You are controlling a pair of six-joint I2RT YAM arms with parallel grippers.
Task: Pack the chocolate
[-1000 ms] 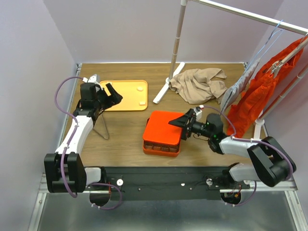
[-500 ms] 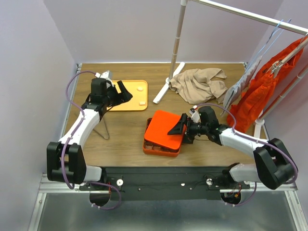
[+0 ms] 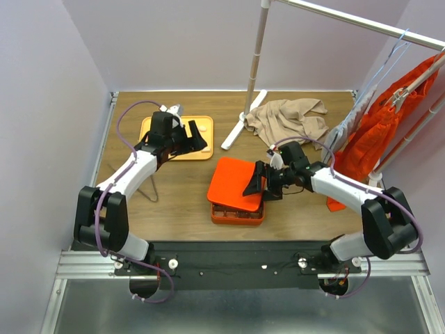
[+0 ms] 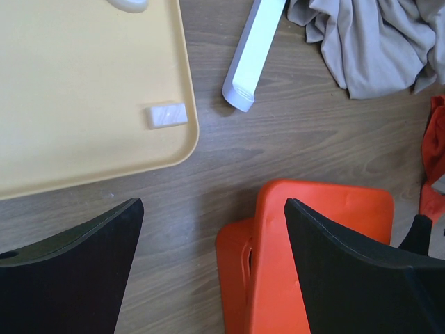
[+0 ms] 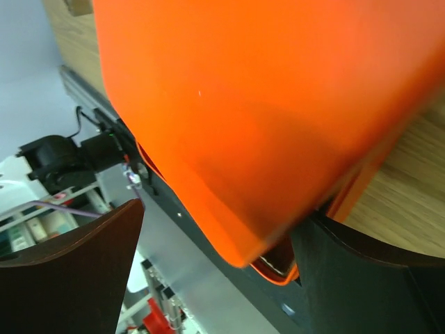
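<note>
just ahead of my left claw (image 4: 208,209) and off to its left lies the flat tray (image 4: 69,83), and on it sits a cream-white piece of chocolate (image 4: 167,115), close to the tray's near corner. a second pale piece (image 4: 128,3) shows farther ahead at the top edge of the wrist view. the left jaws are spread wide and hold nothing. from above, this claw (image 3: 193,139) hovers over the tray's right edge.

below and to the right of that claw is the orange box (image 4: 233,264), with its lid (image 4: 320,243) lying askew on top. my right claw (image 3: 257,184) is at the lid's (image 3: 233,182) right edge. in its own camera the orange lid fills the gap between two widely parted fingers (image 5: 69,271). i read those jaws as open, though i cannot tell whether they touch the lid.

i judge the step to be fetching a piece from the tray while the right arm deals with the lid. next i would move the left claw forward and left until the near piece sits between the fingertips, lower it and close gently. the piece is small and flat, so a bad line-up would only push it along the tray. the box must be uncovered before i carry anything over.
</note>
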